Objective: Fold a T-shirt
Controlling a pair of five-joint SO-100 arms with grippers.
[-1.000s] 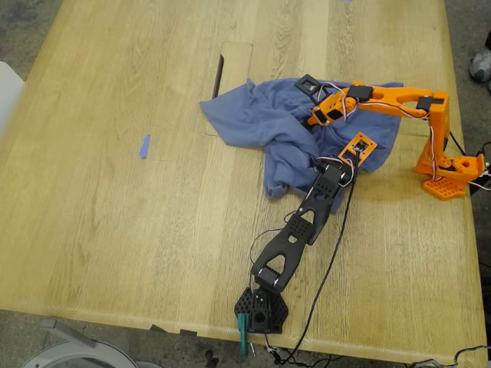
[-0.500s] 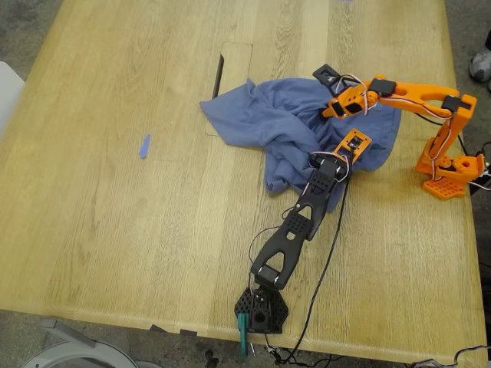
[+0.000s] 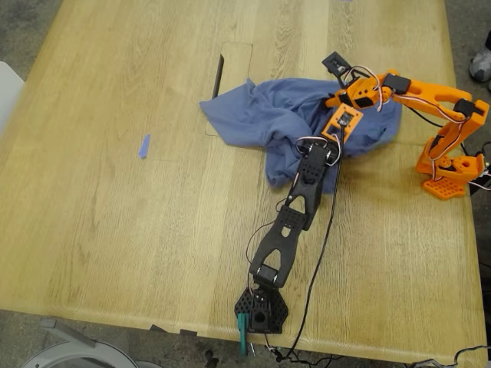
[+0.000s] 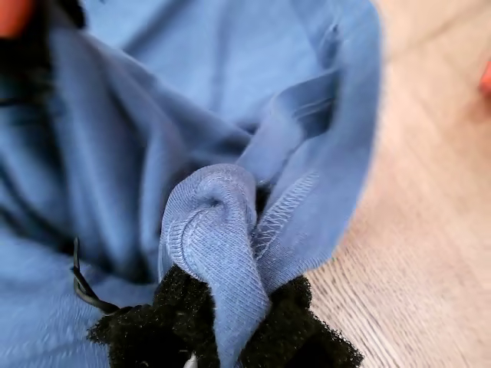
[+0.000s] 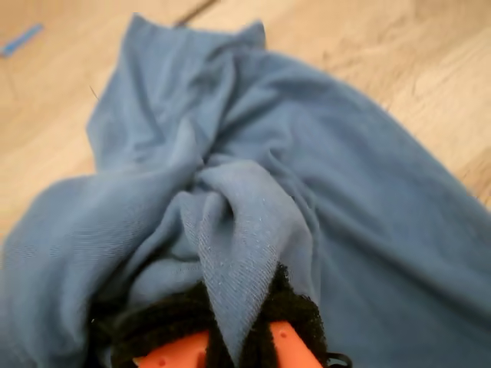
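Note:
The slate-blue T-shirt (image 3: 253, 115) lies crumpled on the wooden table (image 3: 115, 230), right of centre in the exterior view; its print is hidden. My first gripper (image 4: 230, 307), on the black arm, is shut on a bunched fold with a stitched hem (image 4: 215, 230). In the exterior view it (image 3: 343, 119) sits over the shirt's right part. My second gripper (image 5: 238, 322), on the orange arm, is shut on another bunched fold (image 5: 238, 222). In the exterior view it (image 3: 334, 100) is just above my first gripper, nearly touching it.
A strip of blue tape (image 3: 144, 146) lies on the table at the exterior view's left. A dark slot (image 3: 219, 74) cuts the tabletop above the shirt. The orange base (image 3: 449, 172) stands near the right edge, the black base (image 3: 261, 310) at the front edge, with cables (image 3: 318, 268). A shoe (image 3: 482, 65) shows at the right.
The orange arm's gripper has moved up and to the exterior view's right with cloth in it. The black arm's gripper has moved up beside it. The shirt's lower right part has been drawn up.

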